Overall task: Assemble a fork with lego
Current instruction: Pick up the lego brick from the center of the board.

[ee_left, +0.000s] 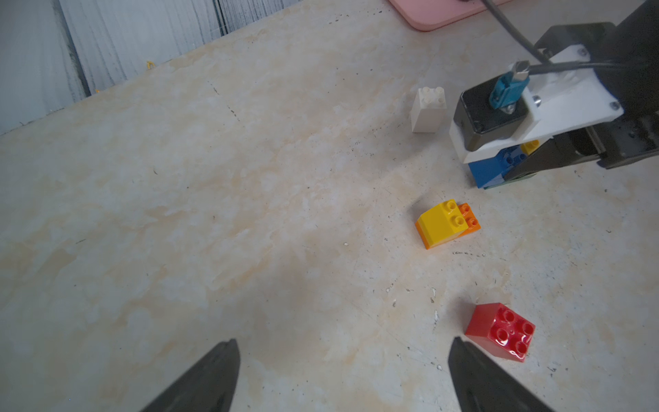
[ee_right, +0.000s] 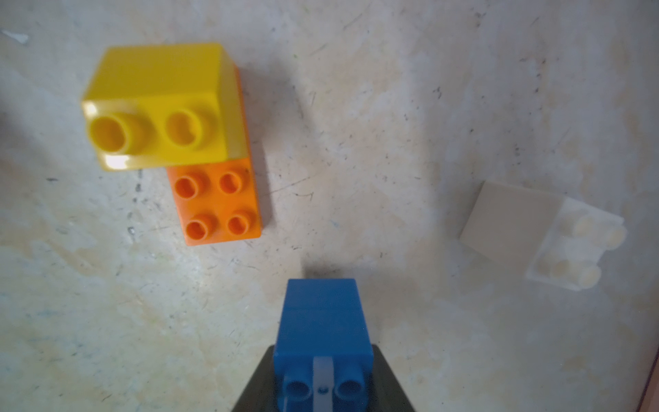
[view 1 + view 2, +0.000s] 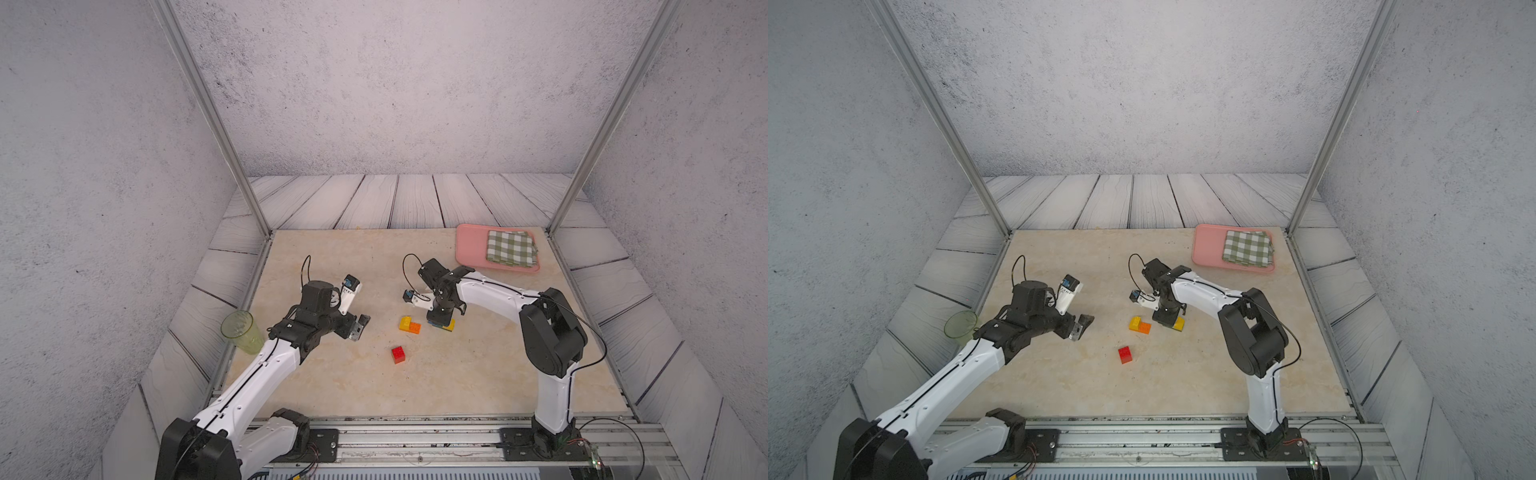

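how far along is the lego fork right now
Early. Done: one yellow brick sits on the orange brick. In hand: the right end effector is shut on the blue brick, which stands next to a second yellow brick. Left to do: the red brick and white brick lie loose, the two clusters are apart, and the left end effector is open and empty.

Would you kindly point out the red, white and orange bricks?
red brick (image 1: 511, 330), left wrist view, studded top.
white brick (image 1: 426, 117), left wrist view, side face.
orange brick (image 2: 215, 203), right wrist view, studded top.
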Robot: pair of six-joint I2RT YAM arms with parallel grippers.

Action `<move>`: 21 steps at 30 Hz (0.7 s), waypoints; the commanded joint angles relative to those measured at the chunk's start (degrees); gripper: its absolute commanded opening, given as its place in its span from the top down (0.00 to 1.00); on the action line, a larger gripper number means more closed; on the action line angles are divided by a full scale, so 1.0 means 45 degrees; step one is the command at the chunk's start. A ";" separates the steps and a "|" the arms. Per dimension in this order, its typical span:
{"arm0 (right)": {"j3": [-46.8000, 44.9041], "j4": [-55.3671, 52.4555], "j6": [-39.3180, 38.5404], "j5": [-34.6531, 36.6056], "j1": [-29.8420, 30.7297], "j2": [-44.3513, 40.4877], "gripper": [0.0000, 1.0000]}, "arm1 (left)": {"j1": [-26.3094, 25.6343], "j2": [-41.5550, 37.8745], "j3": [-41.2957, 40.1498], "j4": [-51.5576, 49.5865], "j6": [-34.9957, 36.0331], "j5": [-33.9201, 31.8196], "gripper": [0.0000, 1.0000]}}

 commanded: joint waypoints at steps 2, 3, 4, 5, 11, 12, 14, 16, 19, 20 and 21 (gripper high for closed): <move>-0.0153 -0.0399 0.0121 -0.0453 0.0352 -0.1064 1.00 | 0.0125 -0.0354 0.0086 -0.0263 0.0101 0.0020 0.02; -0.0154 -0.0440 0.0126 -0.0520 0.0386 -0.1129 1.00 | 0.0125 -0.0383 0.0072 -0.0284 0.0101 0.0001 0.02; -0.0170 -0.0450 0.0146 -0.0594 0.0441 -0.1207 1.00 | 0.0125 -0.0420 0.0052 -0.0286 0.0106 0.0000 0.02; -0.0174 -0.0450 0.0181 -0.0654 0.0501 -0.1293 1.00 | 0.0125 -0.0436 0.0051 -0.0286 0.0101 -0.0019 0.02; -0.0101 -0.0656 0.0240 -0.0863 0.0740 -0.1293 1.00 | 0.0125 -0.0446 0.0014 -0.0286 0.0123 0.0000 0.02; -0.0096 -0.0665 0.0206 -0.0860 0.0777 -0.1232 1.00 | 0.0125 -0.0435 -0.0003 -0.0286 0.0120 -0.0019 0.02; -0.0067 -0.0641 0.0254 -0.0860 0.0889 -0.1085 1.00 | 0.0125 -0.0467 -0.0030 -0.0266 0.0120 -0.0019 0.02; 0.0053 -0.0665 0.0311 -0.0899 0.0952 -0.0916 1.00 | 0.0125 -0.0458 -0.0036 -0.0266 0.0120 -0.0034 0.02; 0.0096 -0.0548 0.0403 -0.0869 0.1030 -0.0761 1.00 | 0.0125 -0.0467 -0.0077 -0.0249 0.0150 -0.0059 0.02; 0.0114 -0.0525 0.0419 -0.0880 0.1051 -0.0698 1.00 | 0.0125 -0.0449 -0.0096 -0.0247 0.0152 -0.0059 0.02; 0.0136 -0.0509 0.0436 -0.0870 0.1034 -0.0643 1.00 | 0.0125 -0.0441 -0.0096 -0.0230 0.0140 -0.0059 0.02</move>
